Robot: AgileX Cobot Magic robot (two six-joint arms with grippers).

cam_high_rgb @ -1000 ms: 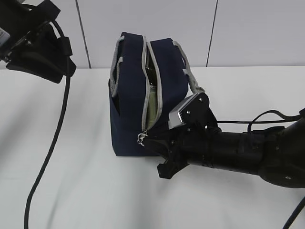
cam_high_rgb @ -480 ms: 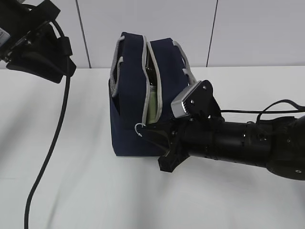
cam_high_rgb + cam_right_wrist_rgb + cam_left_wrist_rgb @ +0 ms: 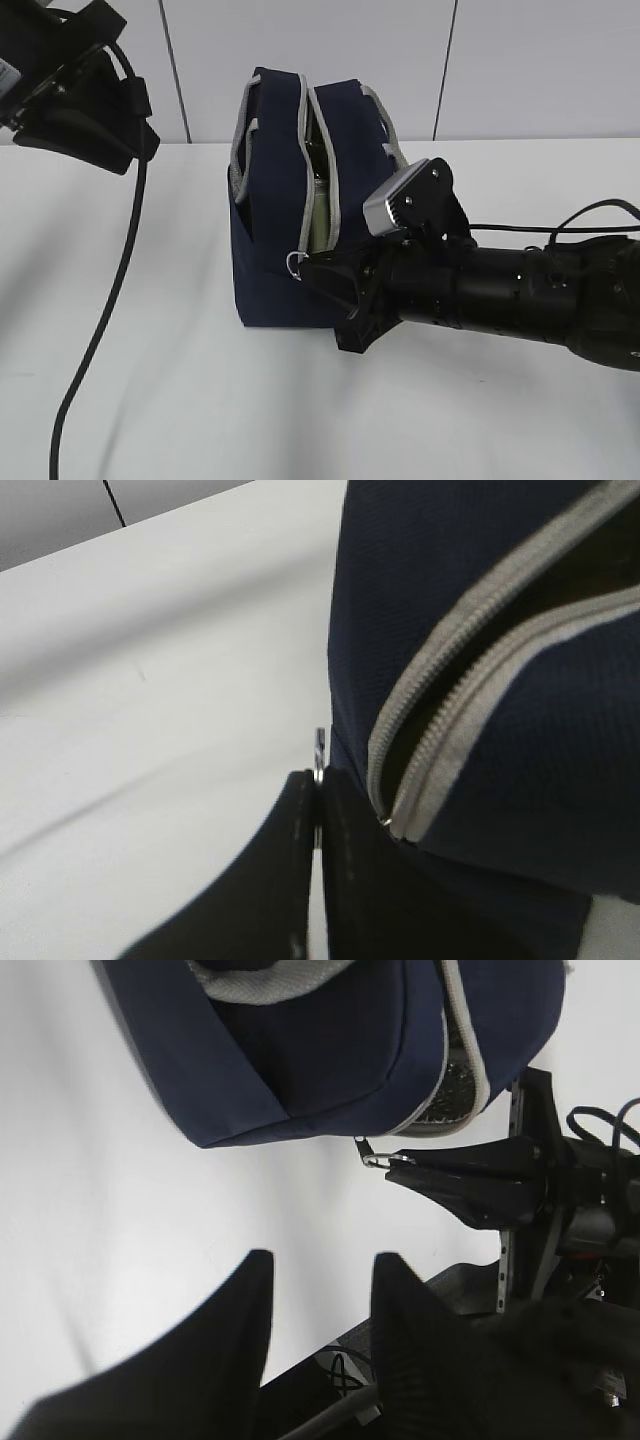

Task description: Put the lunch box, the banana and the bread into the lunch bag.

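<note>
Centre of the table (image 3: 180, 400), toward the far edge by the wall: bag (image 3: 275, 200) stands upright, zipper (image 3: 335, 190) parted along the top and down the near end. Pale green lid of the lunch box (image 3: 320, 225) shows through the gap; banana and bread can't be made out. White tabletop runs free left and near of the bag; right side is taken by the right arm.

Right gripper (image 3: 318, 272) comes in low from the right, arm nearly level with the table, fingertips at the bag's near end. Jaws pressed together on the metal ring pull (image 3: 319, 748); right wrist view shows the ring pinched between the two pads, just beside the zipper's lower end.

Left gripper (image 3: 315, 1300) is raised at far left, well apart from the bag, cable hanging to the table. Its fingers stand spread, nothing between them, pointing toward the bag's end and the ring.
</note>
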